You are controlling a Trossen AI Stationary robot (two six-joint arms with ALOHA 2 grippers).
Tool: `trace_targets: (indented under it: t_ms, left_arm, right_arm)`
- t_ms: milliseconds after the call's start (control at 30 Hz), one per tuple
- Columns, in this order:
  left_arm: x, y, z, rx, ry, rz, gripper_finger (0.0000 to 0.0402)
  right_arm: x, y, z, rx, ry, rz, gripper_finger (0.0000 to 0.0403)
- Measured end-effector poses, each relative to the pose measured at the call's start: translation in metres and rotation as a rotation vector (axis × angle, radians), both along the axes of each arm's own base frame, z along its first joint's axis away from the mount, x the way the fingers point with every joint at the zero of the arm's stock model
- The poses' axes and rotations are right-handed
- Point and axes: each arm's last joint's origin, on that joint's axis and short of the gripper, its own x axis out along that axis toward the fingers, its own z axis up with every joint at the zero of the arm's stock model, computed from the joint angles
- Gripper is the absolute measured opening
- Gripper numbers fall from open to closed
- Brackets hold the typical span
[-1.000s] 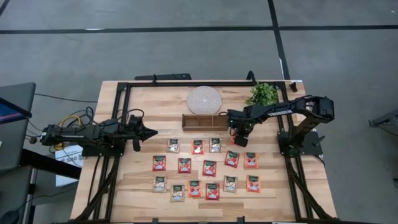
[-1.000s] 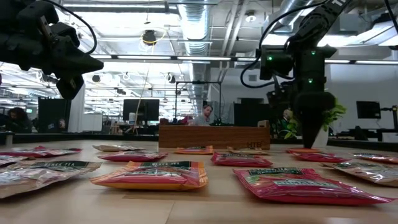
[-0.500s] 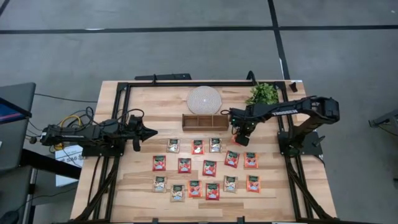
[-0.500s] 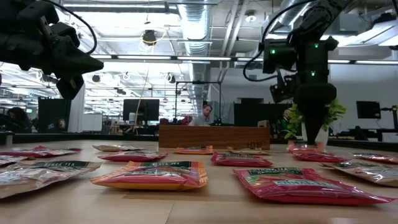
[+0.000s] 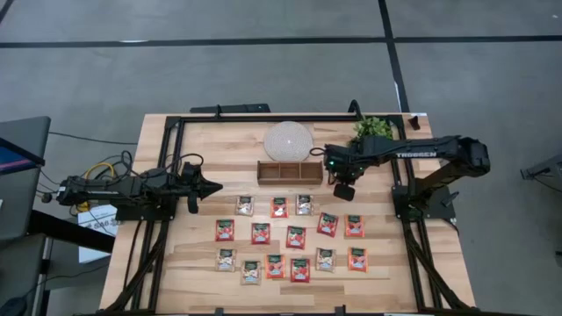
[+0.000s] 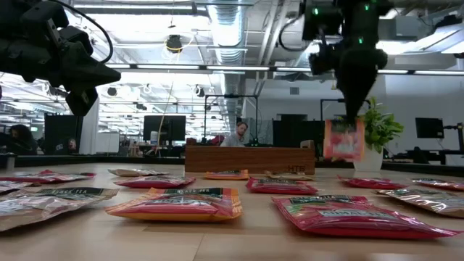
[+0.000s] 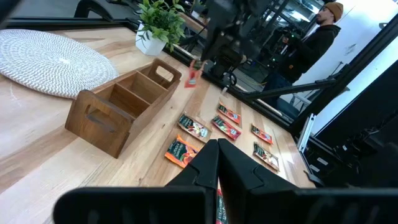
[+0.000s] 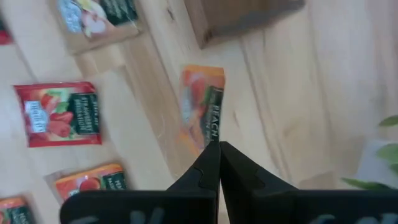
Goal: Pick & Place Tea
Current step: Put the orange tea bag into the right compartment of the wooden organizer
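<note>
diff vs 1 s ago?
Right pincer, shut on an orange tea sachet, lifted it almost straight up off the table. Left pincer stayed shut and parked; the other sachets unmoved.

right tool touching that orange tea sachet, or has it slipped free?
Touching. In the right wrist view the right tool is shut on the orange tea sachet; the low view shows that sachet hanging from it, clear of the light wooden table.

Overhead and table-level views share the wooden tray (image 5: pixel 289 171).
</note>
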Motion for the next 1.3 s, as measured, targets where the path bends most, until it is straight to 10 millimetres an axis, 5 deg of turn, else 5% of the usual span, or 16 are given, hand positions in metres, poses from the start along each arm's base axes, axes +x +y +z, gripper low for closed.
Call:
trace_targets:
  t_ms: [467,767,1000,1300]
  left_arm:
    - [0.000,0.000,0.000,0.000,0.000,0.000,0.0000]
    - [0.000,0.000,0.000,0.000,0.000,0.000,0.0000]
    - [0.000,0.000,0.000,0.001,0.001,0.000,0.0000]
    - [0.000,0.000,0.000,0.003,0.002,0.000,0.0000]
  right_arm:
    - [0.057,0.012,0.070,-0.268,-0.121,0.225,0.0000]
    - [0.094,-0.008,0.046,-0.289,-0.001,0.323,0.0000]
    - [0.103,-0.018,0.026,-0.268,0.059,0.307,0.0000]
    - [0.107,-0.021,0.025,-0.275,0.019,0.296,0.0000]
